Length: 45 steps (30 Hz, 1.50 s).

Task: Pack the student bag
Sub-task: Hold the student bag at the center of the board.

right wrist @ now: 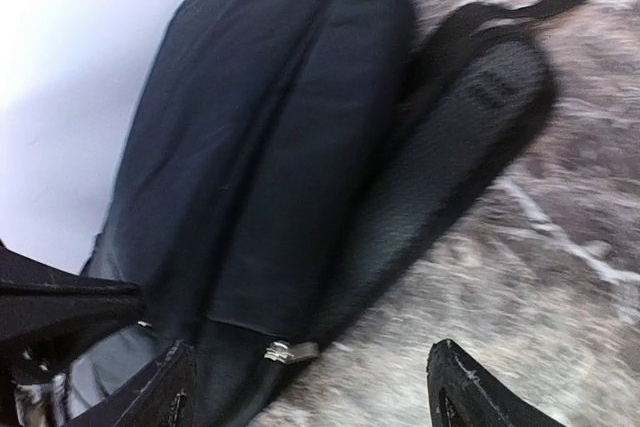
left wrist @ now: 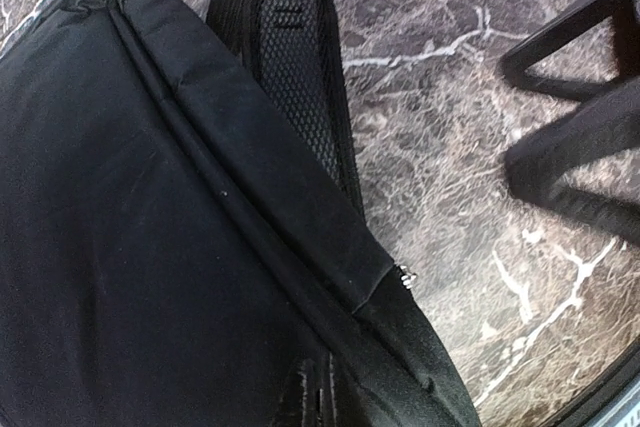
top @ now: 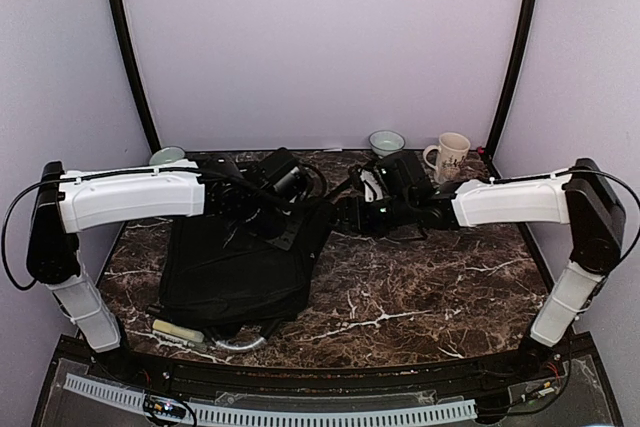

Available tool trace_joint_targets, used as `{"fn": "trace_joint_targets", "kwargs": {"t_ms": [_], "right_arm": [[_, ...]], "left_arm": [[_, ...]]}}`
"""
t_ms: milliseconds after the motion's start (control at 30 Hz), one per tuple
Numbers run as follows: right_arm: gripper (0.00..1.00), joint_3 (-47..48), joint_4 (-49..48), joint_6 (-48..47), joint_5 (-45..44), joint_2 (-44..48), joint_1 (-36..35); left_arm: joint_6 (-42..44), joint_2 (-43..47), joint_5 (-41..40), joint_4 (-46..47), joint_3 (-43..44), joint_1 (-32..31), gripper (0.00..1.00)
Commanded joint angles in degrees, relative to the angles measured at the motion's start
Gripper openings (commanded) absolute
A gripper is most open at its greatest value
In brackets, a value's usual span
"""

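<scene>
Closed tight, the left gripper (top: 278,217) hangs over the right part of the student bag (top: 235,272). Its fingers barely show in its wrist view, so whether they pinch fabric cannot be told, though the cloth puckers at that view's bottom edge. The right gripper (right wrist: 312,349) has its fingers spread wide with nothing held, just beside the bag's far right corner. On the marble-patterned desk (top: 430,287) the bag lies flat on the left half. Its long axis seems to run toward the near edge, and its grey curved handle (top: 240,344) points toward that edge. A padded mesh shoulder pad (left wrist: 295,77) lies along the bag's right side, touching it. Near the far right corner stands a cream mug (top: 447,155), with a pale bowl (top: 387,141) just to its left. A second bowl (top: 167,155) sits at the far left corner. A pale roll (top: 180,329) lies by the bag's near left corner. A metal zip pull (right wrist: 290,351) sticks out at the bag's edge.
</scene>
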<state>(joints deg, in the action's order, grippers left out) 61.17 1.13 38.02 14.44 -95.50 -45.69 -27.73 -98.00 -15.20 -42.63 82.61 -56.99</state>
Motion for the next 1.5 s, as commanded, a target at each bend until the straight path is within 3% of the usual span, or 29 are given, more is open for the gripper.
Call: {"fn": "trace_joint_targets", "kwargs": {"t_ms": [0, 200, 667, 933, 1133, 1467], "right_arm": [[0.8, 4.3, -7.3, 2.5, 14.8, -5.3, 0.3], [0.8, 9.3, -7.8, 4.0, 22.9, -10.9, -0.2], [0.72, 24.8, 14.2, -2.4, 23.6, -24.5, -1.2], [0.57, 30.0, 18.3, -4.6, 28.3, -27.9, -3.0], [0.61, 33.4, 20.3, -5.2, 31.4, -30.1, -4.1], [0.24, 33.2, 16.8, -2.3, 34.7, -30.7, -4.0]], "left_arm": [[-1.4, 3.7, 4.1, 10.0, -1.7, -0.2, 0.0], [-2.9, 6.3, 8.1, 17.1, -7.8, -0.2, 0.0], [-9.6, 15.0, 8.1, 30.2, -25.5, -0.2, 0.0], [-9.5, 15.4, 8.5, 34.6, -28.2, -0.2, 0.0], [-7.5, 15.9, 10.6, 40.2, -29.9, -0.2, 0.0], [-6.4, 16.0, 10.8, 42.9, -31.3, -0.2, 0.0]]}}
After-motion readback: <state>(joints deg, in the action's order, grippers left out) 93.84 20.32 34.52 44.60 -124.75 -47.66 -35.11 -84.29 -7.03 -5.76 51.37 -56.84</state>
